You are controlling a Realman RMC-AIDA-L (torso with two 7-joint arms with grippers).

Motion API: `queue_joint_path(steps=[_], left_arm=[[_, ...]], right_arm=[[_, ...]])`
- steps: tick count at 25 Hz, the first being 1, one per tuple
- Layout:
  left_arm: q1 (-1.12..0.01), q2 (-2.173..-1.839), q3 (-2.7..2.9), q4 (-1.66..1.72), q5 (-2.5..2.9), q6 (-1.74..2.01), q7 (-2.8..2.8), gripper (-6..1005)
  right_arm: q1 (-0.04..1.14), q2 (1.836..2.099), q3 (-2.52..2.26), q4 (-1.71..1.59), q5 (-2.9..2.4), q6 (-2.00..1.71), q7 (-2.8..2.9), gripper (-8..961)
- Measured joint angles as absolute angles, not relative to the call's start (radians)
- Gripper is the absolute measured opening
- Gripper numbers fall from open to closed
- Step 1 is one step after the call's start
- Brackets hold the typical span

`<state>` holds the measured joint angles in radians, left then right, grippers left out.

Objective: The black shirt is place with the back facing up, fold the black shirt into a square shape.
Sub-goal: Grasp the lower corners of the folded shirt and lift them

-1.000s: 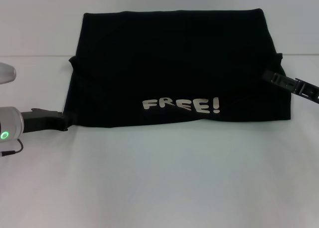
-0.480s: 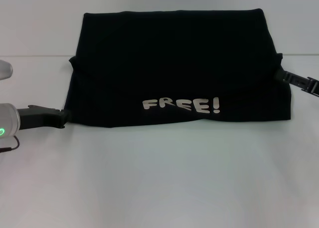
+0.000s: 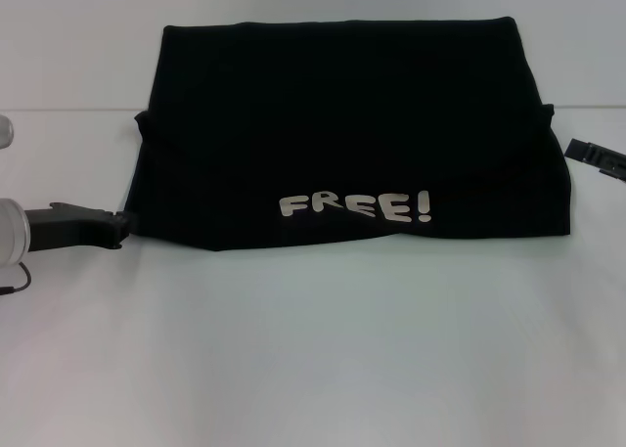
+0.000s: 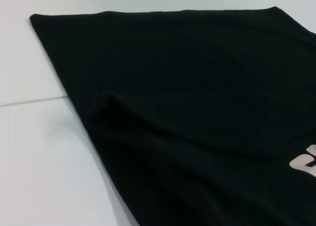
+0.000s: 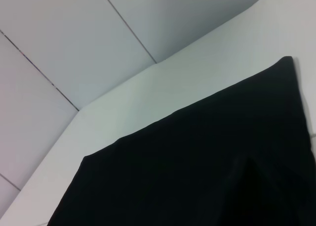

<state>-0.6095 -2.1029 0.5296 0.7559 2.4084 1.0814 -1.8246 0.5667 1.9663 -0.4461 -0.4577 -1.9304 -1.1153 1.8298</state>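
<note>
The black shirt (image 3: pixel 342 124) lies flat on the white table (image 3: pixel 313 349), folded into a wide rectangle. Pale "FREE!" lettering (image 3: pixel 354 207) runs along its near edge. Small bits of fabric stick out at both side edges. My left gripper (image 3: pixel 115 227) sits low at the shirt's near left corner, its tip right at the cloth edge. At the frame's right side my right gripper (image 3: pixel 582 152) hangs apart from the shirt's right edge. The left wrist view shows the shirt (image 4: pixel 197 112) with a soft ridge in it; the right wrist view shows the shirt (image 5: pixel 197 166) from its side.
A seam line (image 3: pixel 59 110) crosses the white surface behind the shirt's middle. White table stretches in front of the shirt. Grey wall panels (image 5: pixel 74 38) rise behind the table in the right wrist view.
My right gripper has pulled back to the right, off the shirt's right edge. My left gripper has closed on the cloth at the corner. The shirt has stayed flat.
</note>
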Motion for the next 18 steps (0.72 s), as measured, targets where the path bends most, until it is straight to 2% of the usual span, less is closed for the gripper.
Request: queue_joint_path(steps=[14, 17, 18], left_arm=[[-0.614, -2.106, 0.538, 0.749, 2.41, 1.033, -1.849, 116], [-0.609, -2.108, 0.544, 0.746, 2.41, 1.031, -1.846, 331], [-0.608, -2.108, 0.547, 0.743, 2.41, 1.027, -1.845, 353]], right_arm=[[0.563, 1.969, -0.448, -0.452, -1.931, -1.108, 1.825, 922], [0.56, 1.969, -0.446, -0.451, -1.931, -1.107, 1.825, 922], [0.56, 1.969, -0.445, -0.451, -1.931, -1.107, 1.825, 922]])
